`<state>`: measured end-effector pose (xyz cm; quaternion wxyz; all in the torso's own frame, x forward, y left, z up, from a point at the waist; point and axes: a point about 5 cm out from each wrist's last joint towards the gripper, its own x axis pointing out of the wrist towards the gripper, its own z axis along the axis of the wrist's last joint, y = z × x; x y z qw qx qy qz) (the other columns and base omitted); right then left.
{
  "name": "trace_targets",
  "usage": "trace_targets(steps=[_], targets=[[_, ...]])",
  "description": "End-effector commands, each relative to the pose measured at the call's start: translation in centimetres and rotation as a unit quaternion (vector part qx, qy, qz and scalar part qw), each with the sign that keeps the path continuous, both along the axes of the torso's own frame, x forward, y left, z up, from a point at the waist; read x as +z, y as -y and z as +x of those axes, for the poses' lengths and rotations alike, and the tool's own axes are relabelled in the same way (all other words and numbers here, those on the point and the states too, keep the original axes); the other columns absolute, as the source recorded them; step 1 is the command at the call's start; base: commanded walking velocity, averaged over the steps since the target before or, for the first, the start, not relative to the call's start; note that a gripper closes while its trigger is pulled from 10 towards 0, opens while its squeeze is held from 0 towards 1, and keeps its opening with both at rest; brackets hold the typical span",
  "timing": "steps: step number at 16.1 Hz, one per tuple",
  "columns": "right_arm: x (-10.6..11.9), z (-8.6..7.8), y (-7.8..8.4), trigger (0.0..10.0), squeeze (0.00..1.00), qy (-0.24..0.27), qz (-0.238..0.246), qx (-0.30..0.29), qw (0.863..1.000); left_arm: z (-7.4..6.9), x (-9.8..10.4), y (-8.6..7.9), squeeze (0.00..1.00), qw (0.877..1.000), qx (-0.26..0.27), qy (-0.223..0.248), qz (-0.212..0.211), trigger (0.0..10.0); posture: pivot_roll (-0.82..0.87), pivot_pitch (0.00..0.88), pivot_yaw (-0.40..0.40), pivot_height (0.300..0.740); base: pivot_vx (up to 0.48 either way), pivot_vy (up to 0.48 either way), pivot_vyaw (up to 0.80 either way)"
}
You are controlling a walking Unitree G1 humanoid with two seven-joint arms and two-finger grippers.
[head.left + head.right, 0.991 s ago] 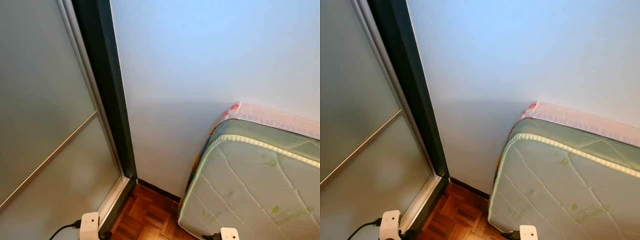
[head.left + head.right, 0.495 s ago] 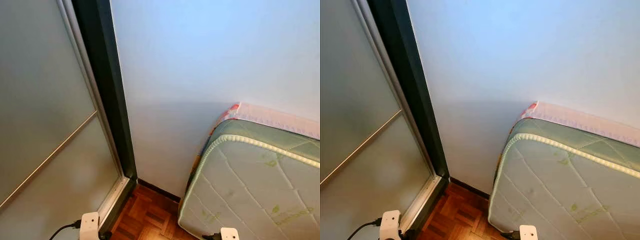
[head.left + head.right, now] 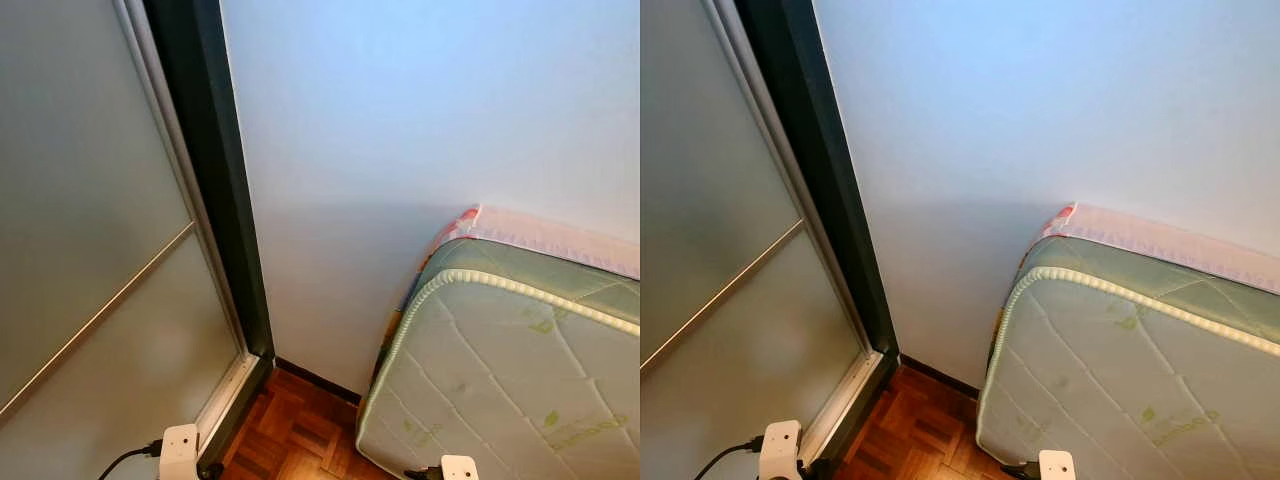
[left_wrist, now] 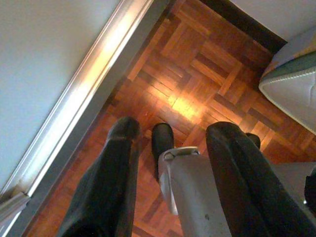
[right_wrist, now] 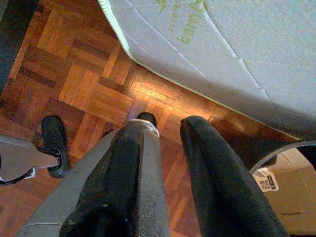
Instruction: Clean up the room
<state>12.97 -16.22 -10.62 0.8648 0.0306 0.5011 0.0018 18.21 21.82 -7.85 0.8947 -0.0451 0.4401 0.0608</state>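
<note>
Mattress [image 3: 510, 370] lengthwise along wall [image 3: 400, 130]

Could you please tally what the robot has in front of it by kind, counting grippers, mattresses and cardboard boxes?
Grippers: 2, the left gripper and the right gripper, both hanging over the parquet.
Mattresses: 1, the mattress against the wall.
Cardboard boxes: 1, the cardboard box.
Total: 4.

Green lettering is printed on the quilted cover of the mattress [image 5: 237, 54]; in the right wrist view it reads partly as "bam", the rest cut off by a seam and too blurred to make out. The same green print shows on the mattress in the head views, too small to read. A white sticker [image 5: 266, 179] with a small square code sits on a cardboard box [image 5: 291, 197]; its print cannot be read.
</note>
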Motion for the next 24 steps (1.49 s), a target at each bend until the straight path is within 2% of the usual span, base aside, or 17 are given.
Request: trace_targets(steps=[1,4,6,8,15,24], targets=[[4.2,8.5,4.6,10.0,0.00,0.099,0.002,-0.063,0.993,1.6,0.4,1.2,0.00,0.993,-0.098,-0.035,0.058,10.0,-0.16,0.000,-0.056,0.740,0.000,0.000,0.00],[4.2,8.5,4.6,10.0,0.00,0.099,0.002,-0.063,0.993,1.6,0.4,1.2,0.00,0.993,-0.098,-0.035,0.058,10.0,-0.16,0.000,-0.056,0.740,0.000,0.000,0.00],[4.2,9.0,2.8,10.0,0.00,0.102,0.017,-0.060,0.993,1.3,0.2,1.4,0.00,0.993,-0.098,-0.036,0.061,10.0,-0.15,0.000,-0.057,0.740,0.000,0.000,0.00],[4.3,9.2,2.1,10.0,0.00,0.102,0.020,-0.056,0.993,1.4,0.2,1.4,0.00,0.993,-0.097,-0.035,0.063,10.0,-0.15,0.000,-0.058,0.740,0.000,0.000,0.00],[4.4,9.3,2.5,10.0,0.00,0.101,0.024,-0.059,0.993,1.5,0.3,1.3,0.00,0.992,-0.097,-0.030,0.079,10.0,-0.15,0.000,-0.059,0.740,0.000,0.000,0.00],[4.3,9.2,2.5,10.0,0.00,0.101,0.023,-0.060,0.993,1.5,0.4,1.2,0.00,0.992,-0.097,-0.029,0.078,10.0,-0.15,0.000,-0.059,0.740,0.000,0.000,0.00]])
